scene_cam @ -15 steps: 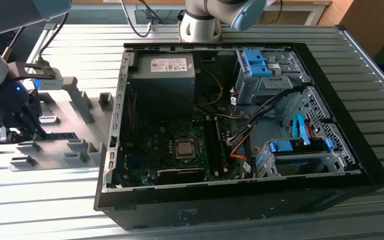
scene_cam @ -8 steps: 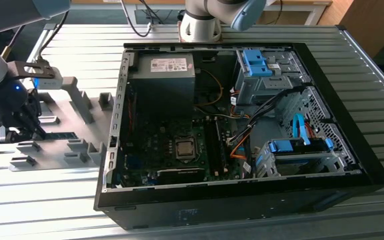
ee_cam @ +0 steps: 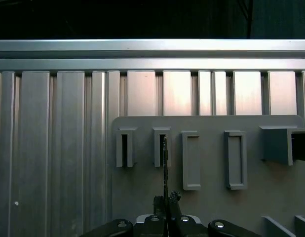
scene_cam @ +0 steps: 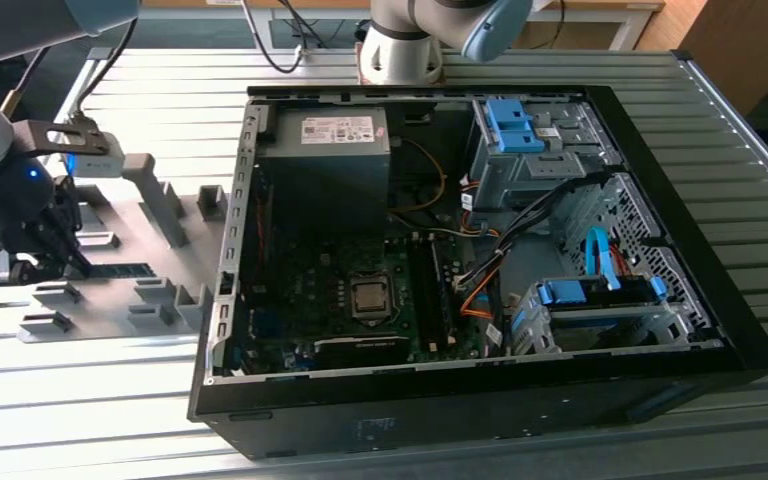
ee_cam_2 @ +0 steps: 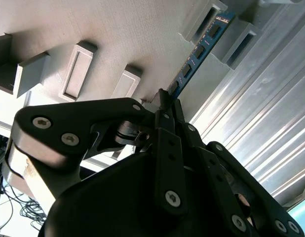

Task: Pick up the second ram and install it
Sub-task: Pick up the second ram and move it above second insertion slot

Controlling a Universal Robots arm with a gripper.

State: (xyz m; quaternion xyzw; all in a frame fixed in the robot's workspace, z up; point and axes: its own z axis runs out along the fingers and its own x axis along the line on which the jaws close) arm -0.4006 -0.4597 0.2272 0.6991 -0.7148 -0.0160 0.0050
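Second ram point(ee_cam_2: 199, 51): stands on edge over the grey tray point(scene_cam: 101, 310), its far end at a slotted block point(ee_cam: 156, 153). The near end is hidden between the fingers. Claw point(ee_cam: 167, 199): narrowed onto the stick and apparently clamping it, though the finger links mask the contact. In the exterior view the arm covers part of the stick. The ribbed aluminium surface point(scene_cam: 91, 400) lies open past the tray's edge. The opened computer case point(scene_cam: 491, 425) stands just beside the tray, on the exterior view's right.
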